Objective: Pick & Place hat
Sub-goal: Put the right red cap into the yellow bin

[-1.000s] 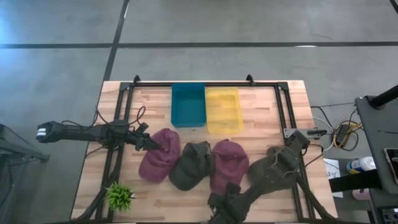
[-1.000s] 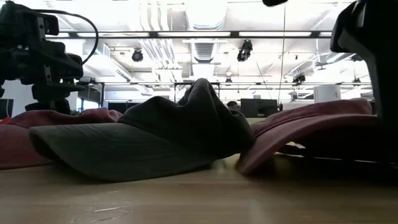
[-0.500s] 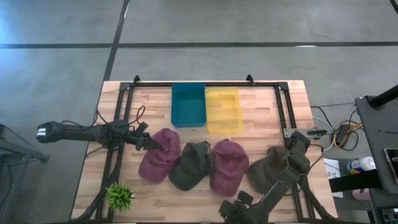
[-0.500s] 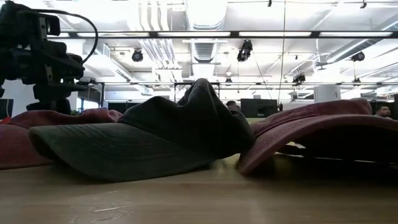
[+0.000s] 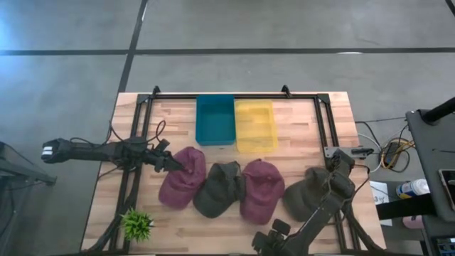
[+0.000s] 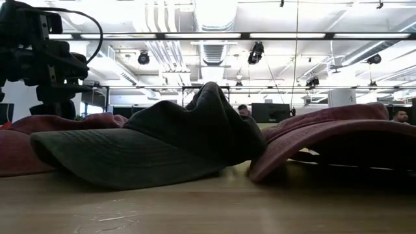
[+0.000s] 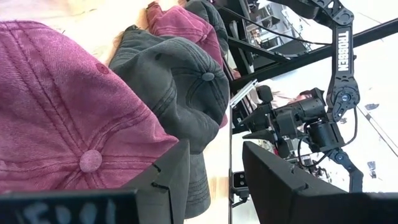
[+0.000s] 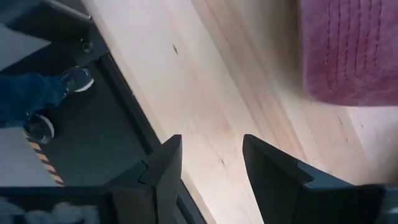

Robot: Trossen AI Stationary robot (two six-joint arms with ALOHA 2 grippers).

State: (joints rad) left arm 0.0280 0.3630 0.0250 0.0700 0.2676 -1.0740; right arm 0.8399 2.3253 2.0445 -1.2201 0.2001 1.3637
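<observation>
Four caps lie in a row on the table: a maroon cap (image 5: 183, 178), a dark olive cap (image 5: 220, 188), a second maroon cap (image 5: 261, 188) and a second olive cap (image 5: 309, 190) at the right. My left gripper (image 5: 173, 164) is open, level at the left maroon cap's (image 7: 62, 118) far-left side, its fingers (image 7: 168, 174) beside the crown; I cannot tell whether they touch. My right gripper (image 5: 264, 242) is open (image 8: 211, 168) low over bare wood at the near edge, with a maroon cap's edge (image 8: 354, 56) ahead of it.
A blue bin (image 5: 215, 119) and a yellow bin (image 5: 255, 125) stand side by side at the far middle. A small green plant (image 5: 137, 224) sits at the near left corner. A person's shoes (image 8: 37, 93) show on the floor beyond the near edge.
My right arm has drawn back toward the table's near edge, partly off the right olive cap, which now shows more and lies on the table. In the low view the arm has left the picture's right side. The left arm and the other caps have kept still.
</observation>
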